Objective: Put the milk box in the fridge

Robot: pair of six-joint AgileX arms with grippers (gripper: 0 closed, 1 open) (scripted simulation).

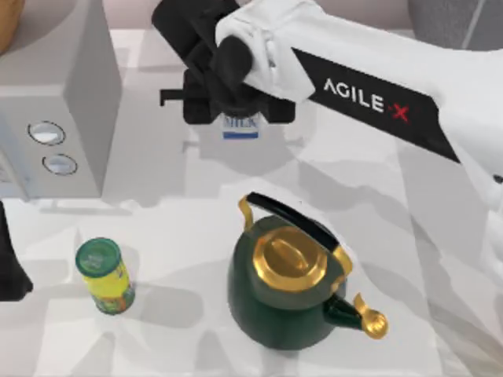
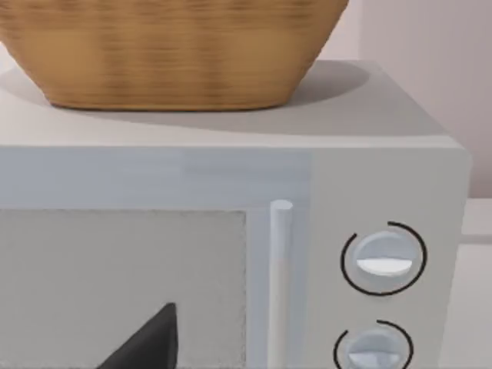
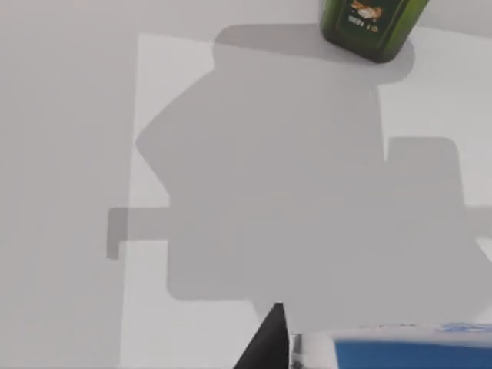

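The milk box [image 1: 241, 126], blue on top and white below with "MILK" lettering, sits at the back middle of the table under my right gripper [image 1: 236, 106], which is shut on it. In the right wrist view its blue top [image 3: 407, 352] lies right against one dark finger [image 3: 267, 346]. The gripper's shadow falls on the white table beneath. A dark-grey corner of the fridge [image 1: 444, 20] shows at the back right. My left arm [image 1: 9, 267] is parked at the table's left edge, facing the microwave.
A light-grey microwave [image 1: 55, 118] with two round dials stands at the back left, a wicker basket [image 2: 169, 46] on top. A dark green kettle [image 1: 287, 287] with gold lid stands front centre, a green-lidded yellow can [image 1: 104, 276] front left, a green bottle [image 3: 373, 23] farther off.
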